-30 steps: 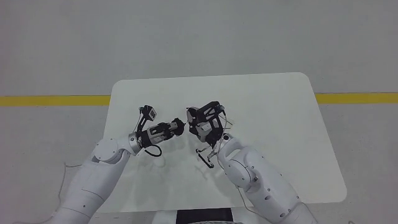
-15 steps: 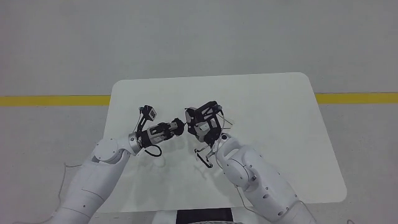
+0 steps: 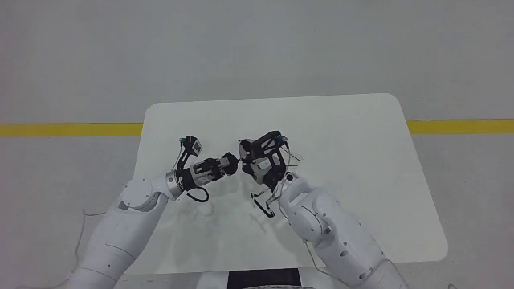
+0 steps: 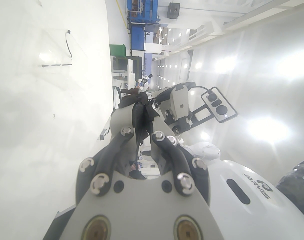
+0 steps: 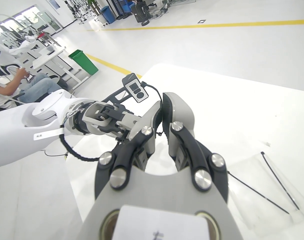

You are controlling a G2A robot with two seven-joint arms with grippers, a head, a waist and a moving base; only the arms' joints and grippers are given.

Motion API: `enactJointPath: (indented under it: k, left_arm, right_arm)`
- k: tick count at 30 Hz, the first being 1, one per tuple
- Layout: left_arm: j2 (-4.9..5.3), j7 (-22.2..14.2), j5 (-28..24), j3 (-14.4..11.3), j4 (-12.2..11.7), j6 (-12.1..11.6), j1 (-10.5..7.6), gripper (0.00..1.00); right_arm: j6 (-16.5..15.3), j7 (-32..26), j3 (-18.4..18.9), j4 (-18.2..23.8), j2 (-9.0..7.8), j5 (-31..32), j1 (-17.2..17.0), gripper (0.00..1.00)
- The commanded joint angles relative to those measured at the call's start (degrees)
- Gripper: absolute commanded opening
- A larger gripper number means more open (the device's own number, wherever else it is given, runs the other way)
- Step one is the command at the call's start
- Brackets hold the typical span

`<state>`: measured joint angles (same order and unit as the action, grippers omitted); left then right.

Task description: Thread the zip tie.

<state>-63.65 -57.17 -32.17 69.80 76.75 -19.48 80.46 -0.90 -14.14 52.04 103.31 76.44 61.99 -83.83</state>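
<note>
The right gripper (image 5: pixel 162 112) is seen with its jaws pressed together at the tips; whether something thin is pinched there cannot be told. The jaws of the left gripper (image 4: pixel 139 106) are closed as well, with dark padding seen between them. The two grippers are held tip to tip above the middle of the worktop (image 3: pixel 353 144), a little toward its left edge. Two black zip ties (image 5: pixel 279 181) are laid on a clear plastic sheet (image 5: pixel 269 184) (flat on the worktop), near the right gripper, just to its right.
</note>
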Motion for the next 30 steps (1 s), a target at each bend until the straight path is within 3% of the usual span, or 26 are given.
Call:
enactJointPath:
  k: [1,30]
  left_arm:
    - [0.0,0.0,0.0,0.0,0.0,0.0,0.0,0.0]
    - [0.0,0.0,0.0,0.0,0.0,0.0,0.0,0.0]
  right_arm:
    - [-0.3,0.0,0.0,-0.1,0.03,-0.3,0.1,0.0]
    - [-0.2,-0.7,-0.1,-1.1,0.43,-0.6,0.3,0.0]
